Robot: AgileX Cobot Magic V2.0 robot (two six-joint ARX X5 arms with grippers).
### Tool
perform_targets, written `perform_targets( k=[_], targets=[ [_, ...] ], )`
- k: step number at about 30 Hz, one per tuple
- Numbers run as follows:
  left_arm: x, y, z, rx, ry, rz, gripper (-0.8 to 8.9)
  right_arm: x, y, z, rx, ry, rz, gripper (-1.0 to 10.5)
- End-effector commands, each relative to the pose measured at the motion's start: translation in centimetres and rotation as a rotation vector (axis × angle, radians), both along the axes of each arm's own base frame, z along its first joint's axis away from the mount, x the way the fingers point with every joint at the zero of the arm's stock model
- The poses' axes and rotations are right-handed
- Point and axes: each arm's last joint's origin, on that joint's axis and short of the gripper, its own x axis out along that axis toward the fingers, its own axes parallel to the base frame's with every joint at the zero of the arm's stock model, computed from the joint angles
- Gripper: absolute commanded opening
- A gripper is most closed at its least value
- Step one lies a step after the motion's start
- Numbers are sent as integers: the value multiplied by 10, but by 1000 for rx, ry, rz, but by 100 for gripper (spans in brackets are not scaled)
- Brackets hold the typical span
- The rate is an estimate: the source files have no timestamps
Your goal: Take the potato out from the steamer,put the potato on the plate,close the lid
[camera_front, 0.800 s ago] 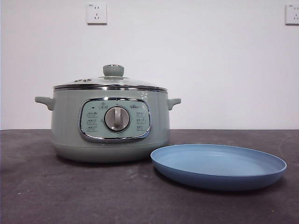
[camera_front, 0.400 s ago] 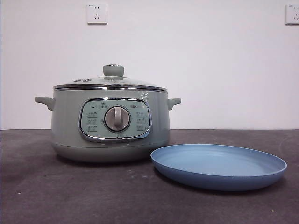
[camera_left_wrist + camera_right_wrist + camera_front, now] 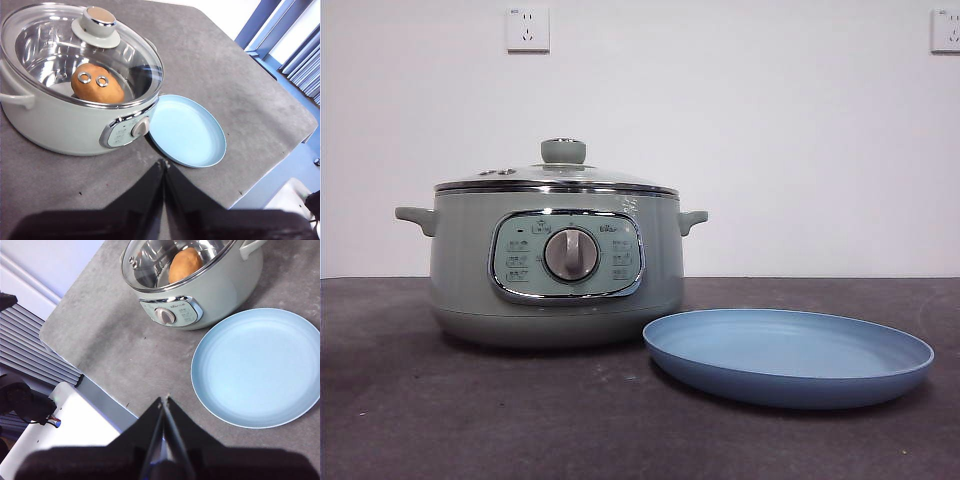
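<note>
We log the lid (image 3: 556,178) seated on the steamer (image 3: 555,270), its knob (image 3: 100,18) upright at centre; the potato (image 3: 96,84) lies inside on the steel floor, seen through the glass, off-centre toward the dial (image 3: 140,128) side; the plate (image 3: 788,354) rests on the table (image 3: 440,420) just beside the steamer, bare. Left gripper (image 3: 163,167) hangs above the table on the dial side of the pot, jaws pressed together, nothing held; right gripper (image 3: 165,405) hangs over the table edge near the plate, jaws likewise pressed together, nothing held. Neither arm shows in the front view. Relation for the coming move, in our judgement: the knob sits beyond the dial from the left gripper, across the lid's near rim; the left arm looks the nearer to it, the right the nearer to the plate. The potato's long axis runs roughly parallel to the control panel, its blunter end toward the plate side; we cannot tell its tilt. Task is at its outset; the lid must come off first, and either gripper must spread before taking the knob.
</note>
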Motion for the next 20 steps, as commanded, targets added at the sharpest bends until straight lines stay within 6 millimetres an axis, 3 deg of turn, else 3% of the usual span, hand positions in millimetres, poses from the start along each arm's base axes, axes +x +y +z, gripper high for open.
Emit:
perform_targets(
  k=[1, 3, 5, 20],
  targets=[
    [-1, 0, 2, 6, -16, -7, 381, 0, 0, 1, -3, -11, 7, 199],
    [-1, 0, 2, 6, -15, -7, 615, 0, 0, 1, 2, -2, 0, 462],
    [-1, 0, 2, 6, -16, -8, 637, 0, 0, 1, 4, 1, -1, 654],
    [7, 0, 8, 36, -27, 20, 637, 0, 0, 1, 5, -4, -1, 661]
  ],
)
